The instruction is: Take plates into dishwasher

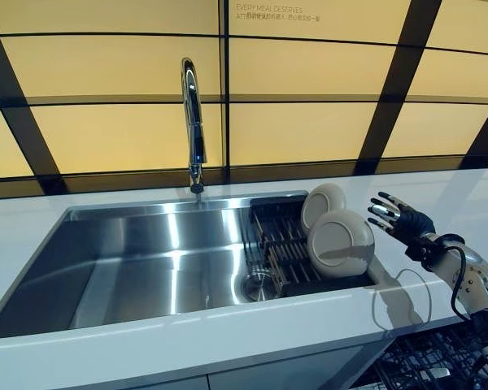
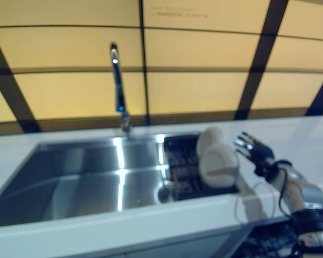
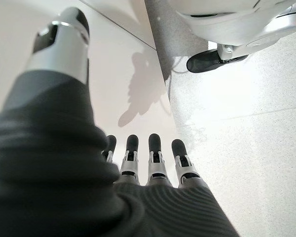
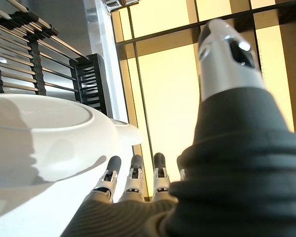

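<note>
Two white plates stand on edge in a black drying rack (image 1: pixel 281 248) at the right end of the steel sink (image 1: pixel 146 260). The nearer plate (image 1: pixel 340 243) leans in front of the farther plate (image 1: pixel 322 203). My right hand (image 1: pixel 400 219) is raised over the white counter just right of the nearer plate, fingers straight and spread, touching nothing. In the right wrist view that plate (image 4: pixel 44 143) is at the left side. My left hand (image 3: pixel 148 165) shows only in its wrist view, fingers straight, hanging low beside a white cabinet front.
A tall chrome tap (image 1: pixel 193 122) rises behind the sink. The white counter (image 1: pixel 472 195) runs around the sink and off to the right. A dark dishwasher rack (image 1: pixel 423 361) shows below the counter's front edge at the lower right. Yellow panels back the counter.
</note>
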`<state>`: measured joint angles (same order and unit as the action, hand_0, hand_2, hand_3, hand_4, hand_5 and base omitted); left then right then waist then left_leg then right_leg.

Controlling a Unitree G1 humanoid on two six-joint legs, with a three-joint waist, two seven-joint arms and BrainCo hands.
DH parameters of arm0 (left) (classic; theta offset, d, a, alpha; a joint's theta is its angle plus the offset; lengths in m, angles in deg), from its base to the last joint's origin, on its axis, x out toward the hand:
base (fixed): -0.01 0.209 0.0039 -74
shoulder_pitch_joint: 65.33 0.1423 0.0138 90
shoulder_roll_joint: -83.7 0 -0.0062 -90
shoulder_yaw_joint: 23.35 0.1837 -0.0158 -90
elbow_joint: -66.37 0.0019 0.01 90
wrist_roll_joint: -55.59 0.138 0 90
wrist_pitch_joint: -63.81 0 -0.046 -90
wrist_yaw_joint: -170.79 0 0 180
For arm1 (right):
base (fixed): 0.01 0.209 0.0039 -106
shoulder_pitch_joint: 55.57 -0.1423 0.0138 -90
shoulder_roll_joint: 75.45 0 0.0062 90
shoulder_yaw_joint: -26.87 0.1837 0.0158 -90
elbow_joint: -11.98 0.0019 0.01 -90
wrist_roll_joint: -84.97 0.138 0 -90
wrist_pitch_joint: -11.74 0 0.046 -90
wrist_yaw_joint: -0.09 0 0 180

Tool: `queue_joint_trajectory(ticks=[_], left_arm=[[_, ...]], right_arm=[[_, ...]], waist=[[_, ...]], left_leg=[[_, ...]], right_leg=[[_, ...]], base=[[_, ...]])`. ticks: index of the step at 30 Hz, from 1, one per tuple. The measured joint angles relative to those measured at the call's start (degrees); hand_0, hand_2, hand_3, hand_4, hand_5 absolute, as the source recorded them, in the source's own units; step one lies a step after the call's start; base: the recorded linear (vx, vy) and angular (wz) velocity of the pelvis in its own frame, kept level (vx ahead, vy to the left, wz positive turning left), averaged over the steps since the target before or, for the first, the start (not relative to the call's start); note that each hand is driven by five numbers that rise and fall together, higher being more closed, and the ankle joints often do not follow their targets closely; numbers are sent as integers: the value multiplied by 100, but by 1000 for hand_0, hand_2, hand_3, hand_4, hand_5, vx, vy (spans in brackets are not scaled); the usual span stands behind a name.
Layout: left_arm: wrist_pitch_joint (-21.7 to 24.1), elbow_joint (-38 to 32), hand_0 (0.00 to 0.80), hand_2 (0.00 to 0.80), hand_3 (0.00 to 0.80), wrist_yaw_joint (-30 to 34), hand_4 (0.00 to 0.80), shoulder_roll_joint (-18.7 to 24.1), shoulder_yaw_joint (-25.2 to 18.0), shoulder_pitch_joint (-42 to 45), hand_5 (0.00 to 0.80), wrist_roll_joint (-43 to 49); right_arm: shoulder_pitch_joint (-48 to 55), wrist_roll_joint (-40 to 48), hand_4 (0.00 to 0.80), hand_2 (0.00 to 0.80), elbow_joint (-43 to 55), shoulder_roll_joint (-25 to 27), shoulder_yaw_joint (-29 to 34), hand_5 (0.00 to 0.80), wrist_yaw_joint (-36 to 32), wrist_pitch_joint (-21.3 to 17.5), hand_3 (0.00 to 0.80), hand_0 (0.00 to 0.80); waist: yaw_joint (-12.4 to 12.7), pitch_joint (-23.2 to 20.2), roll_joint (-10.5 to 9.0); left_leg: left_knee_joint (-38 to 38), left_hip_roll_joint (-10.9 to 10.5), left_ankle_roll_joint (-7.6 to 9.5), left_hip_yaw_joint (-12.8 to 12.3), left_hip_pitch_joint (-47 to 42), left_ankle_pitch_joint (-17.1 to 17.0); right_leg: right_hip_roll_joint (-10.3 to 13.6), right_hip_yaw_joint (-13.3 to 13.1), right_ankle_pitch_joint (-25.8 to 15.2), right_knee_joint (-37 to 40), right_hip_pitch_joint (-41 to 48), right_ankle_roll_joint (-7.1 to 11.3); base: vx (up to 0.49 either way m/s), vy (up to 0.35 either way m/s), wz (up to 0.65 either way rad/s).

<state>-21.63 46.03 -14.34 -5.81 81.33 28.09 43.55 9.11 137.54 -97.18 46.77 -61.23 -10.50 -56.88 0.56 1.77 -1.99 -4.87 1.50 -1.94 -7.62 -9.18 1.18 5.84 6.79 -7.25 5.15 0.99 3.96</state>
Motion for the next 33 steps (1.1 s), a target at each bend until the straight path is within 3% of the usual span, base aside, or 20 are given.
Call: queue_joint_trajectory(ticks=[14,22,33], left_arm=[[133,-1,0,0,0,2,0,-4,-5,28,0,0],[145,0,0,0,0,0,0,-5,-4,25,0,-3],[145,19,0,0,0,-8,0,-2,9,17,0,-7]], right_arm=[[76,14,0,0,1054,44,256,0,-117,-833,0,0],[85,13,0,0,940,289,274,0,76,-850,0,0],[75,65,0,0,-226,705,308,0,115,-716,0,0]], waist=[[-148,6,14],[-153,-2,3],[-135,-23,-23]], left_leg=[[-1,9,9,-16,4,25],[0,7,-20,-24,1,13],[3,8,-20,-24,-5,13]], right_leg=[[-11,-17,9,-1,-13,2],[-15,-28,8,-2,-14,1],[-18,-29,7,-3,-5,1]], base=[[-6,1,0],[0,0,0],[3,-1,0]])
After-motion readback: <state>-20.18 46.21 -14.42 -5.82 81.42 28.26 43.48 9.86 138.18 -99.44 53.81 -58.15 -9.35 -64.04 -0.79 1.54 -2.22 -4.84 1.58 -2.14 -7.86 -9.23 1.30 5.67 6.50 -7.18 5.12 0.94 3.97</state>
